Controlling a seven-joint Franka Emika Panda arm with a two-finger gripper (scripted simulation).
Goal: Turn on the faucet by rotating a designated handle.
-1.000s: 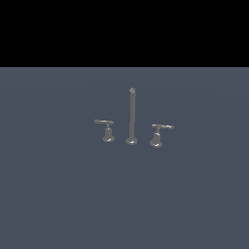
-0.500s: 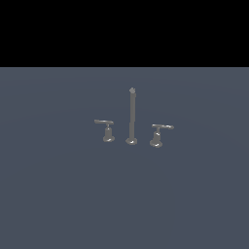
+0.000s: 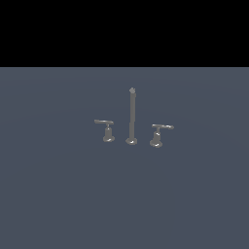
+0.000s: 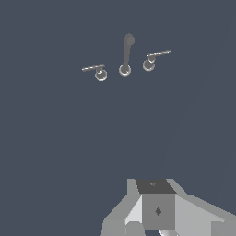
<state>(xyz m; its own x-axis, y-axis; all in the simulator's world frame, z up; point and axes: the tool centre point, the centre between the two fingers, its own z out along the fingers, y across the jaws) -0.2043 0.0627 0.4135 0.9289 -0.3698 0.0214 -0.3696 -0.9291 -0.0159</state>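
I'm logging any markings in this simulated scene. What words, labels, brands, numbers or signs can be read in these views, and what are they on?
None: no readable text in either view.
The faucet and its two handles are plain grey metal with no markings.
The grey floor is blank.
The gripper body shows only a small dark diamond shape, not a letter or number.

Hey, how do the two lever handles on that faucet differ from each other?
The two handles, on the exterior view's left and right of the spout rod, look alike, each with a thin straight bar; they differ mainly in side and pointing direction. The left handle's bar points away from the rod toward the left; the right one's points toward the right. Both are grey metal, each on a short post with a round base.
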